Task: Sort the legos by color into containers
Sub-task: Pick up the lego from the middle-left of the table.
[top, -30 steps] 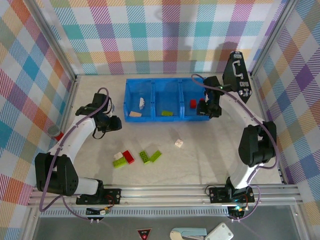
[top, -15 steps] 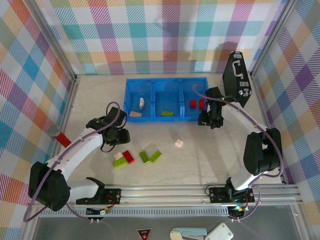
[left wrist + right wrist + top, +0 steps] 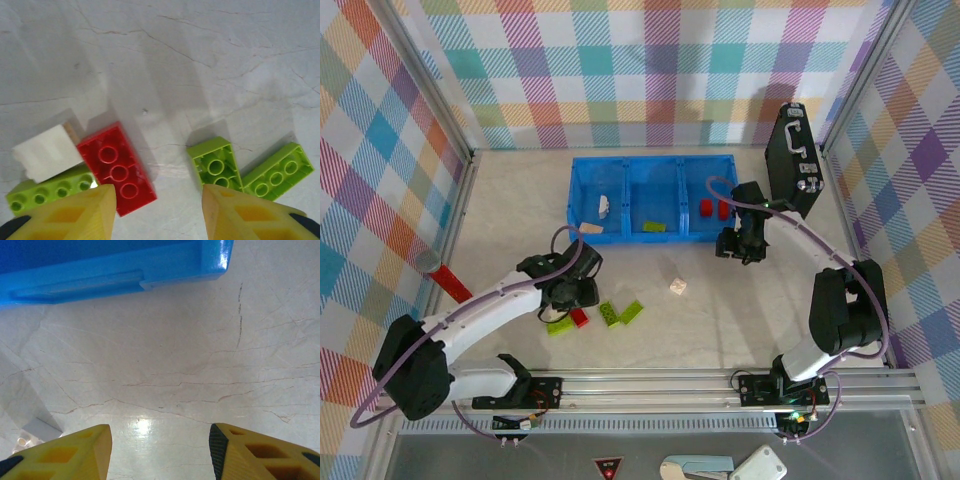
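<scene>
The blue tray (image 3: 650,172) stands at the back. Its left compartment holds two cream-white legos (image 3: 605,206), the middle one a green lego (image 3: 654,226), the right one two red legos (image 3: 705,208). On the table lie a red brick (image 3: 116,167), a white brick (image 3: 46,152), three green bricks (image 3: 216,163) and, apart from them, a white lego (image 3: 677,286). My left gripper (image 3: 157,200) hovers open over the gap between the red brick and a green one. My right gripper (image 3: 160,440) is open over bare table just in front of the tray's edge (image 3: 115,270).
A black case (image 3: 792,160) leans at the back right corner. A red cylinder stands by the left wall. Checkered walls close three sides, and a metal rail (image 3: 650,385) runs along the front.
My left arm swung right and nearer, ending over the loose bricks. My right gripper drew back from the tray's right compartment, where a second red lego now lies.
</scene>
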`<state>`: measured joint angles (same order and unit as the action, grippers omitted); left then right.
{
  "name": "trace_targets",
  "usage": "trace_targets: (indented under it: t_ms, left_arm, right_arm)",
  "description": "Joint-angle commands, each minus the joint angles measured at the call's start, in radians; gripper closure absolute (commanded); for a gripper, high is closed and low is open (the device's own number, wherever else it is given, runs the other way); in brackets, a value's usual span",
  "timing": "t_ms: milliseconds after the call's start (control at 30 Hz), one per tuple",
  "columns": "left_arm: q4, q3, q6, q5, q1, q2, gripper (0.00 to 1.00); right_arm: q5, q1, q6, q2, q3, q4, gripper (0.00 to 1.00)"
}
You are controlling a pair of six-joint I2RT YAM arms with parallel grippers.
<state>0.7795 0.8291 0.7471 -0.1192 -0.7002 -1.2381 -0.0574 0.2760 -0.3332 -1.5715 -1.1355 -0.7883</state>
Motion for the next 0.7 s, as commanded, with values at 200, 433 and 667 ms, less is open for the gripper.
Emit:
trace_targets:
  t_ms: [200, 433, 667]
  left_arm:
    - [-0.053, 0.079, 0.142, -0.066, -0.12, -0.146, 0.47]
    - [-0.109, 0.081, 0.19, -0.042, -0.158, -0.238, 0.4]
    - [-0.136, 0.082, 0.208, -0.03, -0.184, -0.313, 0.38]
  right_arm:
    - [0.008, 0.008, -0.008, 0.06, 0.032, 0.004, 0.45]
    - [-0.001, 0.006, -0.001, 0.07, 0.042, 0.004, 0.45]
    - [-0.025, 0.006, 0.005, 0.073, 0.049, 0.002, 0.45]
